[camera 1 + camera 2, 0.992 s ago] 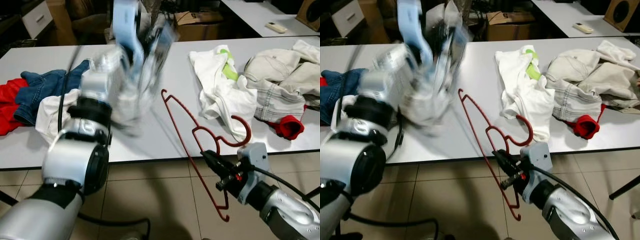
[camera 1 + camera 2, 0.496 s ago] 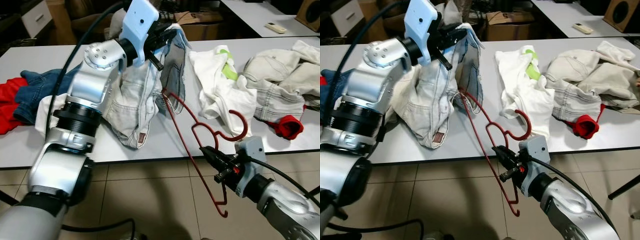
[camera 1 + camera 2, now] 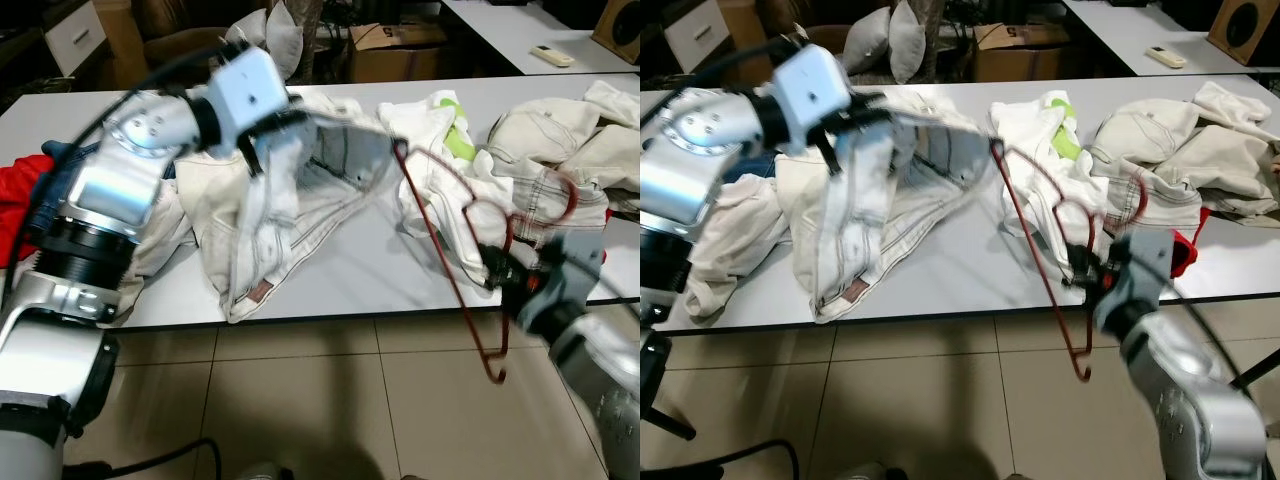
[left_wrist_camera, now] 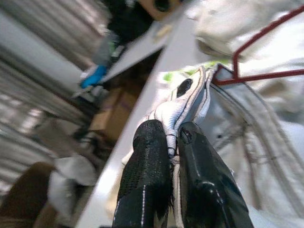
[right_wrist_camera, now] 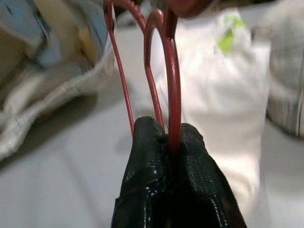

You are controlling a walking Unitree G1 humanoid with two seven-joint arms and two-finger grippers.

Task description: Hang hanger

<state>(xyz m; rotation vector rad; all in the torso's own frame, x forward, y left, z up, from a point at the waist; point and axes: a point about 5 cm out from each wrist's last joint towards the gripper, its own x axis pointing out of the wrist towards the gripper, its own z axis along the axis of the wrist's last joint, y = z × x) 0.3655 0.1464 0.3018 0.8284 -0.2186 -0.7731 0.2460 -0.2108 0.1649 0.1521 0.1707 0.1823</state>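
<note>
My left gripper [image 3: 262,158] is shut on the waist edge of a pair of pale cream jeans [image 3: 270,250], held just above the white table [image 3: 370,285]; the left wrist view has its fingers [image 4: 152,156] pinching that hem. The jeans drape down to the table's front edge. A thin red wire hanger [image 3: 447,262] slants over the table edge, one end close to the jeans' raised waist. Low at the right, my right gripper [image 3: 497,268] is shut on the hanger below its hook; the right wrist view has the red wire [image 5: 172,71] rising from between the fingers.
A white T-shirt with green trim [image 3: 440,150] lies behind the hanger, and a heap of beige clothes [image 3: 560,150] at the right. Blue jeans [image 3: 60,160] and a red garment [image 3: 10,195] lie at the left. A cardboard box [image 3: 385,45] stands beyond the table.
My left gripper has come down and drawn the jeans' waist out to the right. My right gripper has carried the hanger up and rightward, its top end now near the jeans' waist.
</note>
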